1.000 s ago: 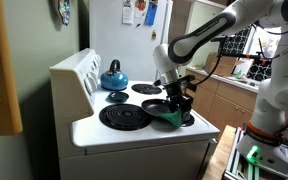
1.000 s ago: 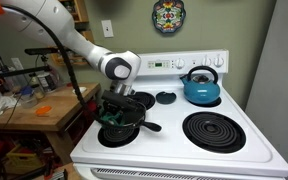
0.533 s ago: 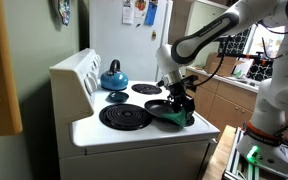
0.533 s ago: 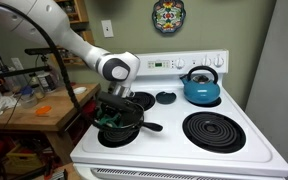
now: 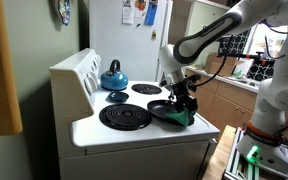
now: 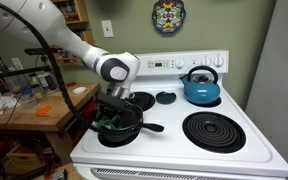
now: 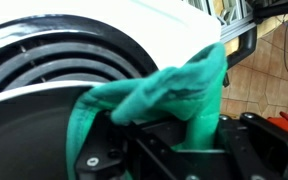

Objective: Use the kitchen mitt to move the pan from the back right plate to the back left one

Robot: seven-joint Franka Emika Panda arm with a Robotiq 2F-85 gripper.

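Observation:
The black pan (image 6: 122, 126) sits low over the front burner at the stove's edge, its short handle (image 6: 152, 127) pointing toward the large coil. It also shows in an exterior view (image 5: 162, 109). My gripper (image 6: 112, 108) is shut on the teal kitchen mitt (image 6: 106, 125), which is folded over the pan's rim. In the wrist view the mitt (image 7: 169, 90) bunches between the jaws, with the pan's dark edge (image 7: 29, 145) beside it. A small dish (image 6: 165, 98) and a medium coil burner (image 6: 140, 100) lie behind the pan.
A blue kettle (image 6: 199, 88) stands on a back burner. The largest black coil (image 6: 216, 130) is at the front. The control panel (image 6: 169, 65) runs along the back. A wooden counter (image 6: 39, 105) with clutter stands beside the stove.
The gripper, with mitt and pan, has shifted only slightly toward the stove's front edge. Nothing was let go.

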